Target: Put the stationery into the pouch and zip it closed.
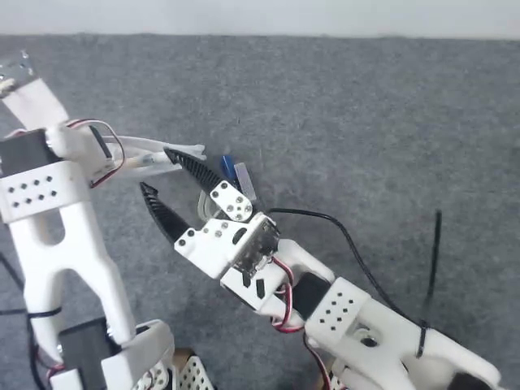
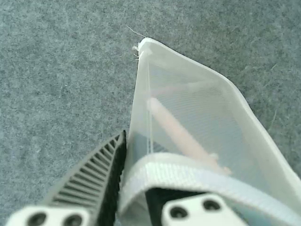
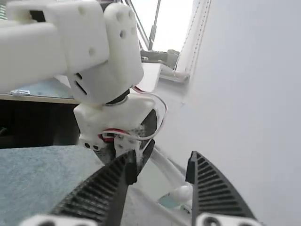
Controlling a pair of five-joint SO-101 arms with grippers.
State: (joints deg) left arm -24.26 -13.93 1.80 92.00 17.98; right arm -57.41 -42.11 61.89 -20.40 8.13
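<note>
The left tool (image 2: 134,181) was clenched on the rim of the pouch (image 2: 188,108), with the white band of the mouth pinched between its jaws. It held the pouch over the grey desk (image 1: 366,122), toward the left edge and about halfway between the near and far edges. Through the mesh a pale pink pen (image 2: 181,136) lay slanted inside (a second, fainter stick seemed to cross it, but I could not be sure). The right tool (image 1: 155,169) was released, with its two black fingers (image 1: 195,171) partly open and holding nothing, just beside the pouch. A small blue thing (image 1: 229,167) showed next to one of these fingers. I could not tell what it was.

In my judgement the first part was at least partly done, because one piece of stationery was already in the pouch. Whether more pieces remained outside could not be seen. The zipper could not be made out, so the closing was probably left to do.
</note>
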